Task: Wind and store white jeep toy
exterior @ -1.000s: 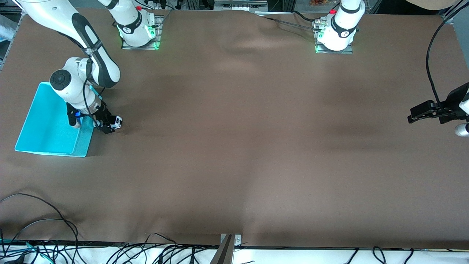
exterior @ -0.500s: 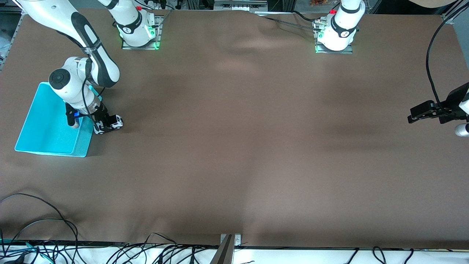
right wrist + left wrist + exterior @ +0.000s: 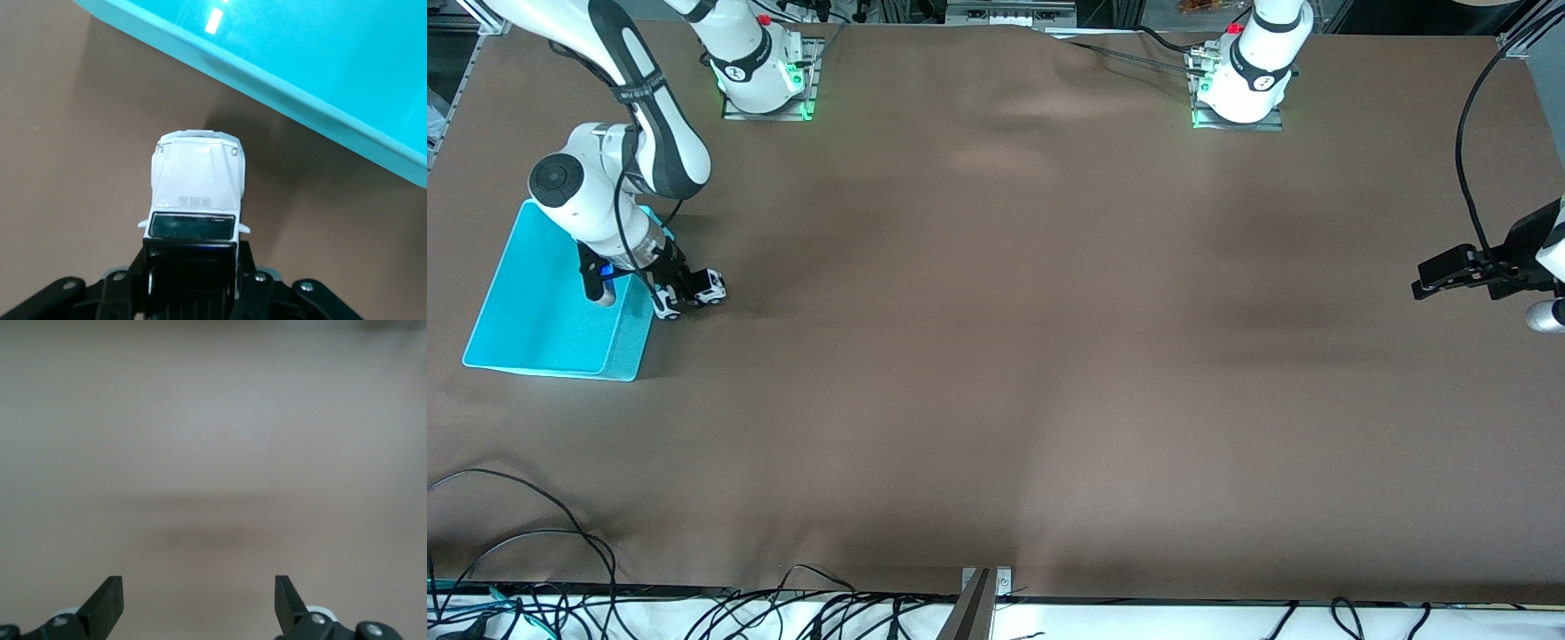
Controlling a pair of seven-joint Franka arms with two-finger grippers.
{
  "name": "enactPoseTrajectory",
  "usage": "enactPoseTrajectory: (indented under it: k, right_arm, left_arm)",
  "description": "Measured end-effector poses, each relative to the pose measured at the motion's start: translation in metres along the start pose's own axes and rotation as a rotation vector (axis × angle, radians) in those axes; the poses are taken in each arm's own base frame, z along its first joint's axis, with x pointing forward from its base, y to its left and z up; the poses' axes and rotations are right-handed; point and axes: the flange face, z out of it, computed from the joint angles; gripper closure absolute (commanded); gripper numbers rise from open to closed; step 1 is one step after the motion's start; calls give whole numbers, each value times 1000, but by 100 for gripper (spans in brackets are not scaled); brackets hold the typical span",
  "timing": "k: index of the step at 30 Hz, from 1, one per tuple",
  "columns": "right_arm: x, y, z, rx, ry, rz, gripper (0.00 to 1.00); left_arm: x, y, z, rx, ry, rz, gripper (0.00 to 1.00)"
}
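Note:
The white jeep toy (image 3: 710, 287) is gripped by my right gripper (image 3: 679, 293) beside the turquoise bin (image 3: 534, 320), just outside the bin wall that faces the table's middle. In the right wrist view the jeep (image 3: 197, 175) shows its white hood and dark windscreen, with the black fingers (image 3: 257, 283) pressed on both sides of its black roof; my right gripper (image 3: 192, 260) holds it low over the brown table, its nose toward the bin wall (image 3: 313, 100). My left gripper (image 3: 1430, 286) waits, open and empty, over the left arm's end of the table; its fingers (image 3: 107, 603) stand wide apart.
The brown cloth (image 3: 996, 338) covers the whole table. Black cables (image 3: 534, 533) lie at the table's edge nearest the front camera. The bin holds nothing that I can see.
My right arm has drawn slightly toward the robots' bases and the bin, and the jeep in its gripper has turned and shifted with it. The left arm has barely moved.

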Motion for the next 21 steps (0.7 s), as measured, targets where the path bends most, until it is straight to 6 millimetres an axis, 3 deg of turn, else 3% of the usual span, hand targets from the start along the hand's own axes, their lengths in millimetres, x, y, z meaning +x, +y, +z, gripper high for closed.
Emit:
enactPoseTrajectory:
  k: [7, 21]
  right_arm:
    - [-1, -2, -35, 8, -3, -29, 100]
    - [1, -7, -78, -59, -53, -280, 100]
  left_arm:
    - [0, 0, 0, 0, 0, 0, 0]
    - [0, 1, 1, 0, -2, 2, 0]
